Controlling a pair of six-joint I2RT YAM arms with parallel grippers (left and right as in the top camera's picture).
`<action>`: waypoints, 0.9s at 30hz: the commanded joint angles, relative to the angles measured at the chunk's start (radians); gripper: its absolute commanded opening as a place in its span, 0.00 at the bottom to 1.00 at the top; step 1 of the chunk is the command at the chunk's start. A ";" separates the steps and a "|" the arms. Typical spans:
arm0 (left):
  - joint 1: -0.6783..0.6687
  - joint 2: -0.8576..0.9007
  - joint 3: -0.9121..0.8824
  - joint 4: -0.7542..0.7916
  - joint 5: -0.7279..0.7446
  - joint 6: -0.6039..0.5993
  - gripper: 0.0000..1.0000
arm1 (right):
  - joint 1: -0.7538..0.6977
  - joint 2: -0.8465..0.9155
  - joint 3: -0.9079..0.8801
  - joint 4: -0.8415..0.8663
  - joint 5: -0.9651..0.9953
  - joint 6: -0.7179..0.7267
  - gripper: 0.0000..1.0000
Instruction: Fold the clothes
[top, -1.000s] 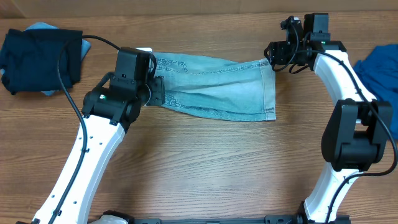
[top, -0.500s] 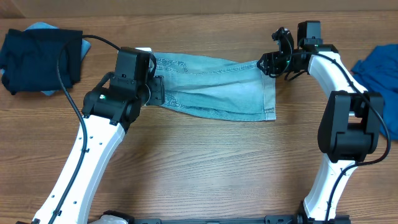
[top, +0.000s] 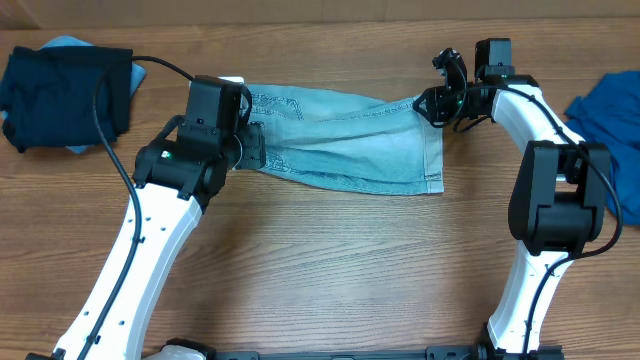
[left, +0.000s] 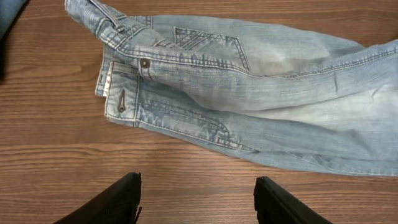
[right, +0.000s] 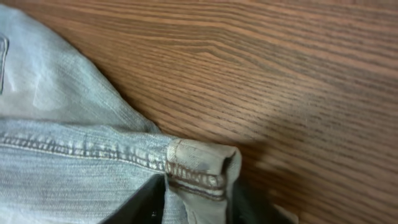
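Pale washed-blue denim shorts lie flat across the back of the wooden table, waistband to the left and hems to the right. My right gripper is at their far right hem corner. In the right wrist view its dark fingers are on either side of the folded hem, so the right gripper is closing on the shorts. My left gripper hovers at the waistband end. Seen from the left wrist, it stands open over bare wood, short of the shorts.
A dark navy garment lies bunched at the back left, with a pale blue piece showing behind it. A royal-blue garment sits at the right edge. Bare wood stretches in front of the shorts.
My right gripper has moved left and down onto the shorts' far hem corner and is closing on it. The left arm and the shorts have stayed put.
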 joint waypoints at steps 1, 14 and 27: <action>-0.006 0.012 0.016 -0.006 -0.009 0.008 0.63 | 0.002 0.005 0.005 0.024 -0.003 0.050 0.27; -0.001 0.013 0.016 -0.013 -0.010 0.008 0.66 | -0.060 -0.006 0.037 -0.020 -0.013 0.415 0.04; -0.001 0.013 0.016 -0.014 -0.010 0.008 0.66 | -0.060 -0.006 0.037 0.067 0.143 0.426 0.07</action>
